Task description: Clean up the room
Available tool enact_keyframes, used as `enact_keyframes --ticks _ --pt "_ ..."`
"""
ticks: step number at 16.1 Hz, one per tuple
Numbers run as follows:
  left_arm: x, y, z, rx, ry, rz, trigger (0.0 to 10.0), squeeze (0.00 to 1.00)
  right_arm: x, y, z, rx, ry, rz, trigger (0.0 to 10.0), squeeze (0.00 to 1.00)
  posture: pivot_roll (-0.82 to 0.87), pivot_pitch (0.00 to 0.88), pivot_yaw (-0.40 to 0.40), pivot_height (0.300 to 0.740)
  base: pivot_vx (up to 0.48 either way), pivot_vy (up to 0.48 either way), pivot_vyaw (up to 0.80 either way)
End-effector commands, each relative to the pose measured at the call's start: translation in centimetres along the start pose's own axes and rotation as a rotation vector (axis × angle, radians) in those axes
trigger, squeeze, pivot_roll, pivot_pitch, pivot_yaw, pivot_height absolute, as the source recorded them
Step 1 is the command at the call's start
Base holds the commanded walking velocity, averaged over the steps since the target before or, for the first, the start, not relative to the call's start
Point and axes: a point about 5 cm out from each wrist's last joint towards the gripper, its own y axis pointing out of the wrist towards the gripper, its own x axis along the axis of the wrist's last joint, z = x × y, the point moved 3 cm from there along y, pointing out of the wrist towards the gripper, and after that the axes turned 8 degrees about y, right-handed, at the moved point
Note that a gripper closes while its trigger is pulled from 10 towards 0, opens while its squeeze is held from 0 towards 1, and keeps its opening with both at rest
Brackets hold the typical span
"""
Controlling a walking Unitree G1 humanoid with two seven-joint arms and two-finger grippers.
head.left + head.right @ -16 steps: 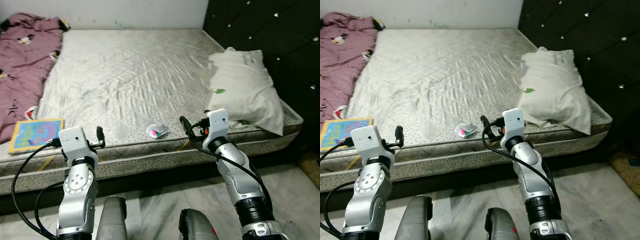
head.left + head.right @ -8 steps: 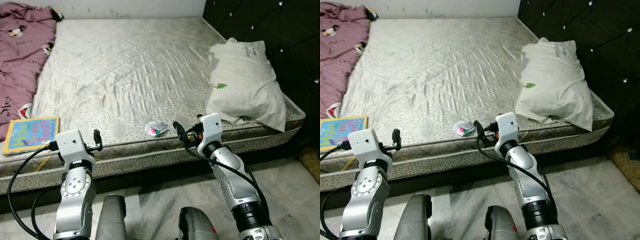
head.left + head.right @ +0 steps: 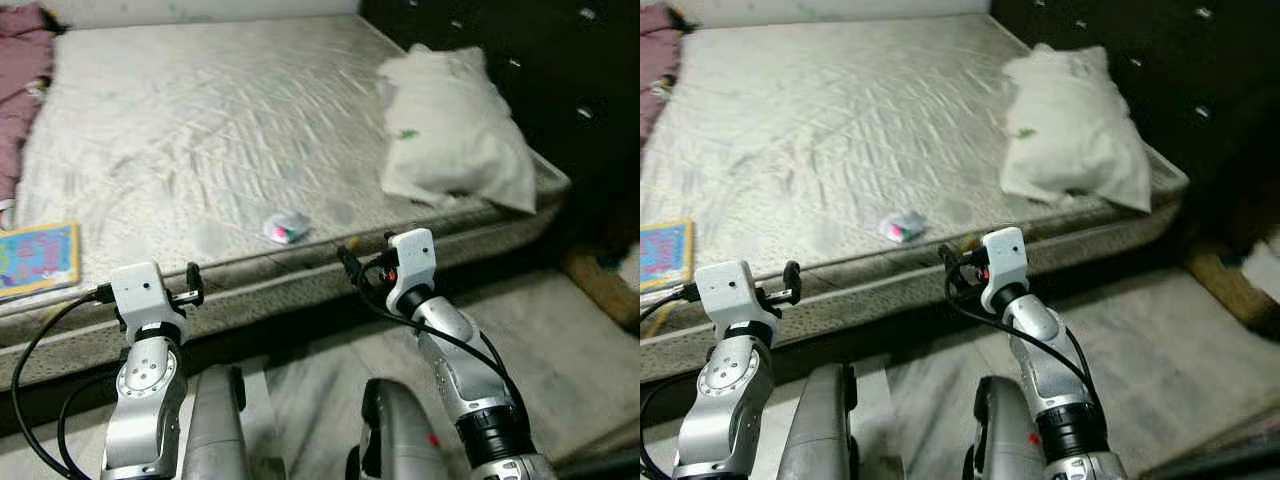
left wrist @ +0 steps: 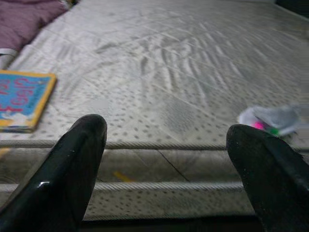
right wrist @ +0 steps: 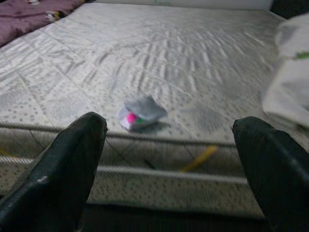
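Tools: our left tool [image 4: 166,164] & right tool [image 5: 169,169] spread, empty; wrapper [image 3: 287,228] mid-frame on bed [image 3: 200,120] edge.

The head view is slightly softened by motion blur. The small crumpled grey wrapper with pink and green inside [image 3: 286,228] is still recognisable. The flat blue and yellow picture book [image 3: 36,256] is cut by the frame's edge (its cover lettering cannot be read), as is the maroon patterned blanket [image 3: 20,55]. A pale object on the floor [image 3: 628,268] is also cropped and unclear.
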Motion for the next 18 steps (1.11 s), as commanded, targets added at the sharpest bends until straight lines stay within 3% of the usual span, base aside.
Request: enact_keyframes --ticks 1,7,15,18 --pt "0.37 0.00 -0.43 -0.027 -0.013 -0.018 10.0 0.00 0.08 -0.11 -0.27 -0.007 -0.020 0.006 10.0 0.00 0.01 0.079 -0.041 0.556 0.000 0.000 0.00" --pt "0.71 -0.01 -0.61 -0.045 -0.019 -0.036 10.0 0.00 0.05 -0.01 -0.03 0.005 -0.020 0.004 10.0 0.00 0.02 0.074 -0.043 0.556 0.255 0.000 0.46" --pt "0.73 0.03 -0.72 -0.049 -0.029 -0.037 10.0 0.00 0.11 0.11 -0.14 0.004 -0.017 0.007 10.0 0.00 0.01 0.082 -0.045 0.556 0.339 0.000 0.00" --pt "0.44 0.16 -0.55 -0.026 -0.020 -0.015 10.0 0.00 0.10 0.11 -0.17 0.005 -0.015 0.008 10.0 0.00 0.02 0.085 -0.045 0.556 0.000 0.000 0.00"
